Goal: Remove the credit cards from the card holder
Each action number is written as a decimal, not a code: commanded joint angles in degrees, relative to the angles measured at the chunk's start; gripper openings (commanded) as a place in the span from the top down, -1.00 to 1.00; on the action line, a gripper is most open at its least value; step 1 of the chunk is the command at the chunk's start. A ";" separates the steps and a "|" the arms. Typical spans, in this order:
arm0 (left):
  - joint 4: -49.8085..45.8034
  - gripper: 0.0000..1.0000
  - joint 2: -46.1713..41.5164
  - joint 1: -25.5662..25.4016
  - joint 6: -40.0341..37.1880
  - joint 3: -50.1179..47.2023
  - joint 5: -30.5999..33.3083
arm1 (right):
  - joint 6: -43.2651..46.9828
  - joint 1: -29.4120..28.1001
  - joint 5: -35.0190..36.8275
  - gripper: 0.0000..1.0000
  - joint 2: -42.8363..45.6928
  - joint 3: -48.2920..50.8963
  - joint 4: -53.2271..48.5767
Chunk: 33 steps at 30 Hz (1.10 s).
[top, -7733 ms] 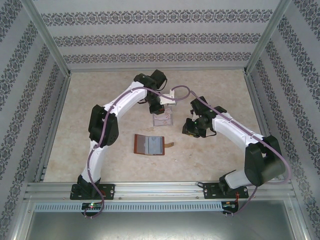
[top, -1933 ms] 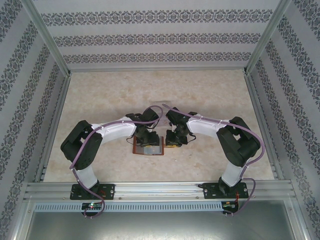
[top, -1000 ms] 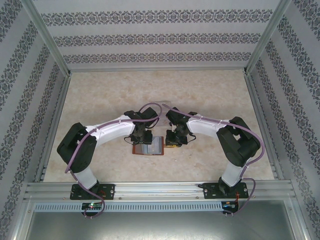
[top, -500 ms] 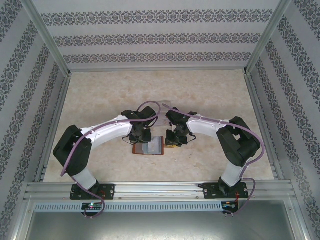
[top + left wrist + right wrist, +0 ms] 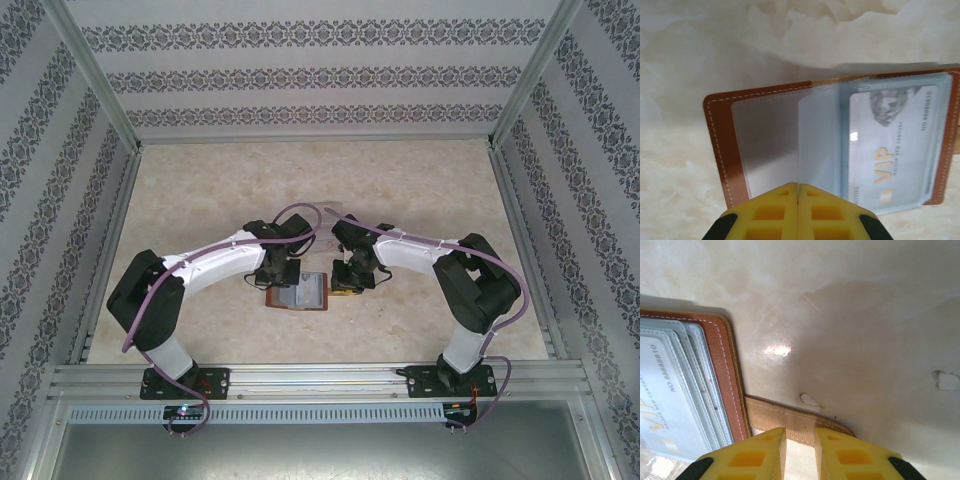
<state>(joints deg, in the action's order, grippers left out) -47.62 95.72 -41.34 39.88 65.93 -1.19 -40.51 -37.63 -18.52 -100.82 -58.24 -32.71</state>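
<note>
Left pincer [image 5: 798, 212]: yellow fingers pressed flat together. A clear pocket leaf of the card holder [image 5: 720, 150] stands on edge and runs straight into the seam between them, so it looks pinched.

Right pincer [image 5: 800, 450]: fingers parted by a narrow gap, tips over the tan strap tab [image 5: 790, 417]. The strap shows through the gap. Cannot tell whether the tips touch it.

The card holder lies open and flat on the worktop [image 5: 420, 190], brown stitched leather outside and clear pockets inside, between the two pincers at the near middle. One pale credit card [image 5: 890, 150] sits in the right-hand pocket, under plastic.

Surface: glossy cream marble-look sheet with soft glare spots and a small scuff mark [image 5: 810, 400] just beyond the strap. Room: a three-sided booth, its walls [image 5: 320, 75] papered in grey bands of floral pattern, with aluminium posts at the corners and an aluminium rail [image 5: 320, 378] along the near edge. A purple cable [image 5: 300, 212] loops over each arm.

Writing on the card: "VIP" in gold, a small line ending "NEW CENTURY", and along one edge "NO" followed by a row of eights ending in 10. There is a faint grey emblem near one corner.

Change: several seconds back both arms reached toward mid-worktop and the holder lay alone. Now both are folded in over it. Over the last half second the overhead view looks nearly the same.
</note>
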 commanded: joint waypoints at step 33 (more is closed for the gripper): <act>-9.63 0.52 -1.86 -0.24 -2.04 1.05 11.52 | 1.04 -0.34 2.26 0.50 1.36 -3.57 -5.32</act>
<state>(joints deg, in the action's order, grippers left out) -53.63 97.01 -41.60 38.70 64.73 8.25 -40.25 -37.65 -18.02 -100.86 -59.68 -35.40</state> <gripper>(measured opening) 0.241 0.247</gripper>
